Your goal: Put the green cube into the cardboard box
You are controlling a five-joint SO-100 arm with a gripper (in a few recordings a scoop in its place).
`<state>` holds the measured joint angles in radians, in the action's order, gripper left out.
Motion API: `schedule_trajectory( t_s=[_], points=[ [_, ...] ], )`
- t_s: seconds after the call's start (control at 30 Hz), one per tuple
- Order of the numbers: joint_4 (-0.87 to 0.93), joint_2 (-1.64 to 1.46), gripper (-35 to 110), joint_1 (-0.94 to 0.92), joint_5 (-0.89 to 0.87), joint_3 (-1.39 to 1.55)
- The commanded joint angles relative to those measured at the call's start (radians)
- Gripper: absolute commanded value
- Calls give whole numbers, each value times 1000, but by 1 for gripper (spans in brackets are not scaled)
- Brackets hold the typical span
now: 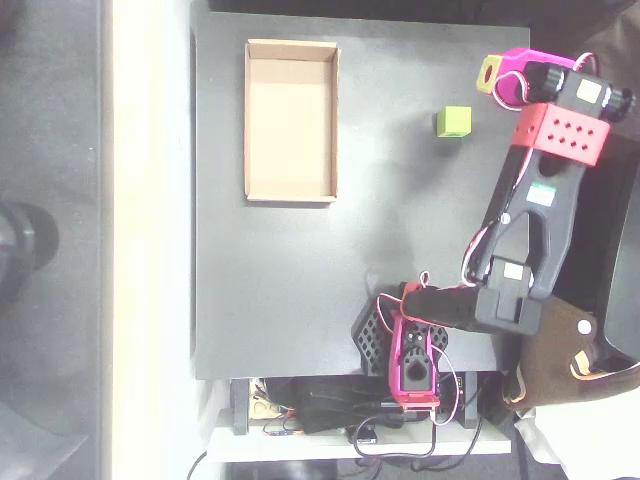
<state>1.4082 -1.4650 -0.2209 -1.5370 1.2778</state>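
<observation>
Green cube (454, 121) on black table (280, 300), well right of empty cardboard box (291, 120). Magenta gripper (497, 75) just right of cube, apart. Jaw state unclear.

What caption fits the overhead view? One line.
Green cube sits between cardboard box and magenta gripper.

1. Bare table (400, 220) lies open between the green cube (454, 121) and the cardboard box (291, 120).
2. The box's low walls are the sole barrier; its inside is empty.
</observation>
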Motion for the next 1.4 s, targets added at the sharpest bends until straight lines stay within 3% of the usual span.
schedule_trajectory(
  t_s=[0.0,0.57,1.37],
  points=[
    [5,25,37,-6,-2,-23],
    [5,103,42,144,0,6],
    [-29,270,42,127,0,78]
  ],
)
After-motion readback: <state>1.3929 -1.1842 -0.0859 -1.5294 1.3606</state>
